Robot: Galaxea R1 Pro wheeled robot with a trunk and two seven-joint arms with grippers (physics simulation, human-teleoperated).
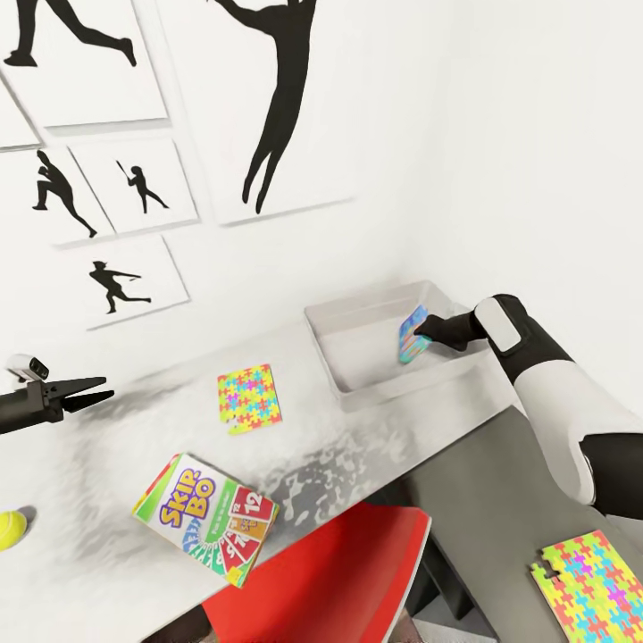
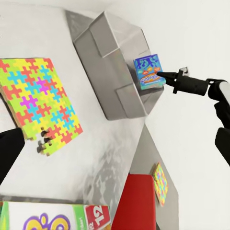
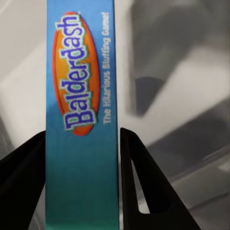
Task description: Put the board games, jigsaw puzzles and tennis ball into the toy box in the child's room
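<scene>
My right gripper point(image 1: 425, 329) is shut on the small blue board game point(image 1: 409, 345), a Balderdash box point(image 3: 81, 96), and holds it on edge over the inside of the pale grey toy box point(image 1: 357, 379). My left gripper point(image 1: 105, 389) hangs open and empty above the table's point(image 1: 98, 455) left part. One jigsaw puzzle point(image 1: 249, 398) lies flat on the table between it and the toy box. The SKIP-BO board game point(image 1: 207, 518) lies near the front edge. The tennis ball point(image 1: 11, 527) sits at the far left edge. A second jigsaw puzzle point(image 1: 597, 585) lies on a lower dark surface.
A red chair point(image 1: 330, 580) is pushed under the table's front edge, next to the dark grey cabinet top point(image 1: 500, 473). White walls with black sport silhouette prints point(image 1: 268, 98) close off the back and right. The toy box stands in the table's far right corner.
</scene>
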